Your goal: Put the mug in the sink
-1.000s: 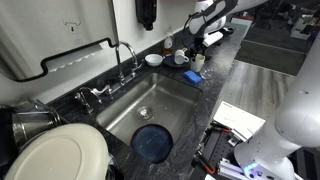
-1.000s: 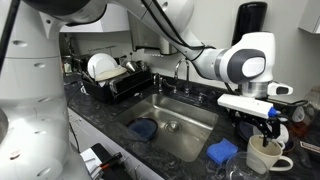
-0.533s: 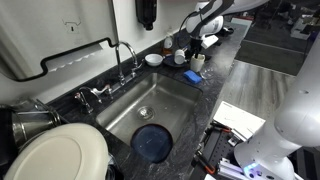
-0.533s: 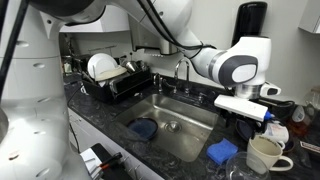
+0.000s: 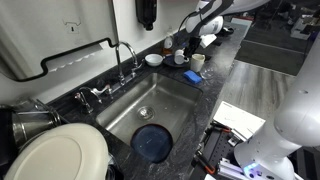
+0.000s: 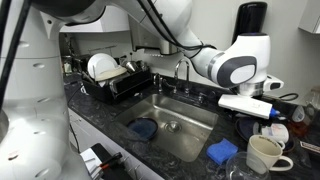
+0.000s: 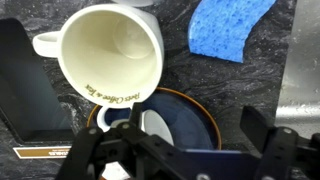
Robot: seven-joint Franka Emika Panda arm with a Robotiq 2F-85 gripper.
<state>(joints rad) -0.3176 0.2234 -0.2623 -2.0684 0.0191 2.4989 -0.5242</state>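
Observation:
The cream mug point(image 7: 108, 55) stands upright and empty on the dark countertop, with its handle to the left in the wrist view. It also shows in both exterior views point(image 5: 198, 61) point(image 6: 262, 153), beside the sink point(image 5: 170, 97) point(image 6: 190, 112). My gripper point(image 7: 175, 150) is open and empty. It hangs above the counter just off the mug, with the mug beyond the left finger point(image 7: 92, 150). It is beside the mug in both exterior views point(image 5: 191, 45) point(image 6: 262, 114).
A blue sponge point(image 7: 232, 25) point(image 5: 191, 76) point(image 6: 222, 151) lies next to the mug. A dark blue bowl with an orange rim point(image 7: 190, 120) sits under the gripper. A blue dish point(image 5: 152, 142) lies in the sink. The faucet point(image 5: 125, 55), a white bowl point(image 5: 153, 59), a dish rack point(image 6: 115, 82) and a large plate point(image 5: 55, 155) stand around.
My gripper has kept its height and shifted sideways. The mug has stayed in place.

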